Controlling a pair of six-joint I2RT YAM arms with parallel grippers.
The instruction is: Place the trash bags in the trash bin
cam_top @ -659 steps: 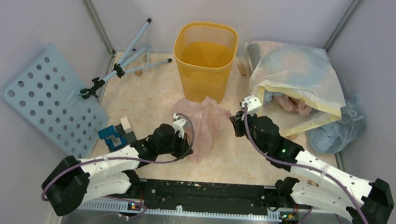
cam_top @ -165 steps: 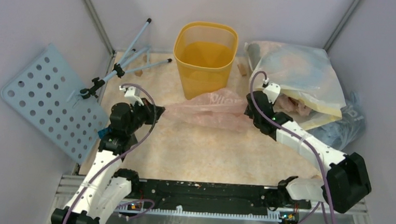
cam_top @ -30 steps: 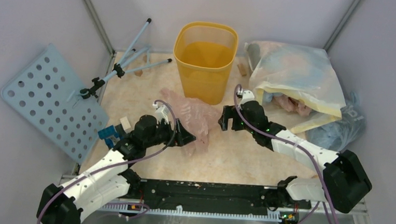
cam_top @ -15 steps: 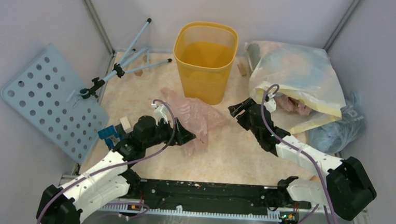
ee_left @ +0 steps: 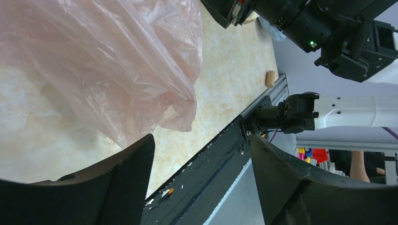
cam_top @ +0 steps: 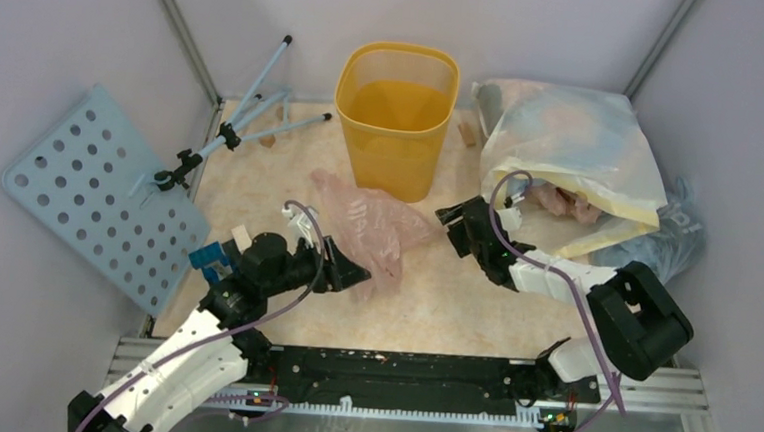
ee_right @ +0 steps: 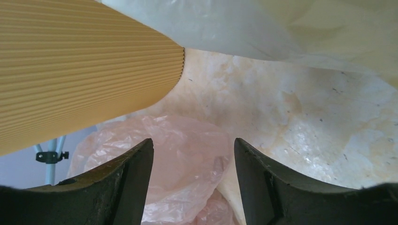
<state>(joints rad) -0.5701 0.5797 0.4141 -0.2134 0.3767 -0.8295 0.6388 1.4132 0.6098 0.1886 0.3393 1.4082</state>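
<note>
At the foot of the trash bin (cam_top: 391, 161), the trash bag (cam_top: 367, 225) lies limp — light, slippery film; pinch a bunched fold. Left gripper (ee_left: 202, 140) and right gripper (ee_right: 193, 143) gape empty.

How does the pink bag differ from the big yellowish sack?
The pink bag is small, limp and lies flattened in front of the bin; the yellowish sack is far larger and stands bulging to the bin's right. The pink bag looks empty; the sack holds crumpled material. Both are thin, translucent plastic.
</note>
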